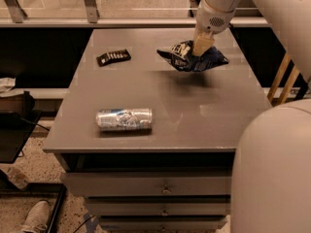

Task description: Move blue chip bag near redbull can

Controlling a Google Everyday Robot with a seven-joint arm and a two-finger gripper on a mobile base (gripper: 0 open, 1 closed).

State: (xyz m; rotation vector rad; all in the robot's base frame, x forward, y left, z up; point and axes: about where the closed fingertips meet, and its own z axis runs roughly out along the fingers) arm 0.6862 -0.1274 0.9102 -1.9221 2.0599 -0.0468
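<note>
A robot arm's end effector [200,50] reaches down over the far right part of a grey surface [209,113], its pale fingers pressed onto the top of the blue chip bag [211,61] and pinching the foil. The bag appears to hang just clear of the surface, with a soft shadow beneath it.

The redbull can [124,119] lies on its side towards the near left, well apart from the bag and close to the near edge. Its long axis runs left to right, roughly parallel to that edge. From the end effector, the can lies diagonally nearer and to the left, with only bare surface between them. A carry along that diagonal would likely bring the bag in on the can's far side or beside its right end. The rig has one arm, so there is no choice of arm to make.

The bag is crumpled and dark blue, spread wider left to right than it is deep, with white lettering and a darker patch on its left end. The can is silver with blue markings and shiny sides. A flat black packet [113,57] with white marks sits at the far left, away from the likely route.
</note>
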